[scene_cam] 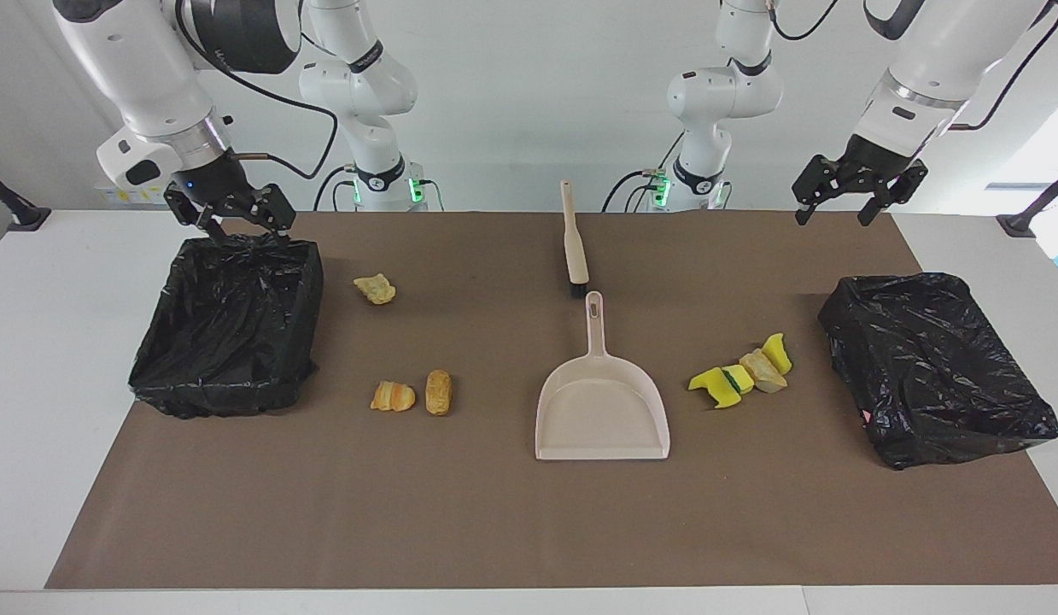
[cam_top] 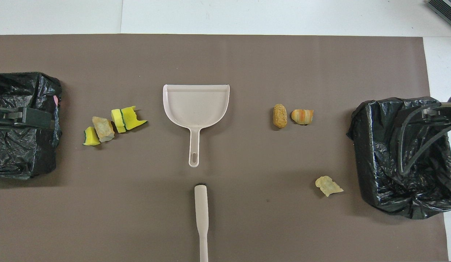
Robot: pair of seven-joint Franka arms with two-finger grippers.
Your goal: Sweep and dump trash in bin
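Dustpan (scene_cam: 601, 410), mid-worktop, handle toward the brush (scene_cam: 574, 243) and robots; both tools, left (scene_cam: 862, 201) and right (scene_cam: 238, 218), open, empty.

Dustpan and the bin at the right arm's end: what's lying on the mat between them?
Between the dustpan and that bin lie three scraps: two orange-brown lumps side by side, and a pale potato crisp nearer the robots. The overhead view shows it best.
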